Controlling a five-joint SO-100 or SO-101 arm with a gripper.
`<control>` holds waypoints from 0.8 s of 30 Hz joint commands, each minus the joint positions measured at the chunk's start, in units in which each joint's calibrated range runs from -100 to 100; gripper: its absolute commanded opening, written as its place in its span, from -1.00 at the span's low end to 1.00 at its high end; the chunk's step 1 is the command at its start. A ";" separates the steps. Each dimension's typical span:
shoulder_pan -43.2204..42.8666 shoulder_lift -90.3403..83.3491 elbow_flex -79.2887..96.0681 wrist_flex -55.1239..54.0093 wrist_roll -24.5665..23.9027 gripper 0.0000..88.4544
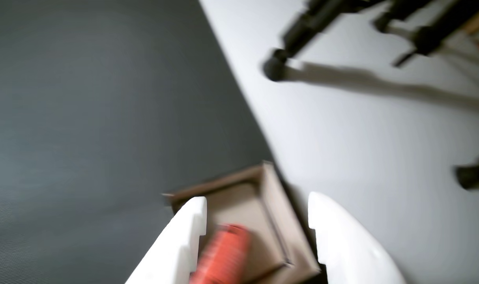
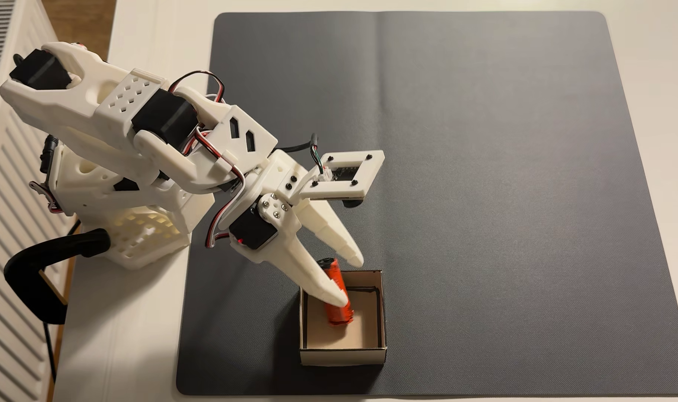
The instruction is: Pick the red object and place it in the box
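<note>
Nearly done: the red object (image 2: 336,294) is tipping into the box (image 2: 380,309) at the mat's (image 2: 484,193) near edge.
Largest first: the white gripper (image 2: 353,281) is hanging over the box's far wall, jaws part open and clamping nothing, one fingertip overlapping the cylinder. In the fixed view the cylinder is leaning steeply, black end up over the wall, crimped end down inside; settling flat and pulling away appear to be what remains.

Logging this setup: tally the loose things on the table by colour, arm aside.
Orange-red: 1, the cylinder, between the open claw's fingers, tilted over the box rim.
Beige: 1, the cardboard box.
Dark grey: 1, the mat.
Total: 3.
</note>
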 commanded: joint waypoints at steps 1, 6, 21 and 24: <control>-3.64 -0.48 -0.70 0.12 -3.92 -0.63; -8.69 -0.57 -2.33 0.12 -7.00 -0.99; -22.94 -0.65 0.85 0.03 -7.26 -0.98; -24.35 -0.65 4.66 0.03 -7.26 -0.98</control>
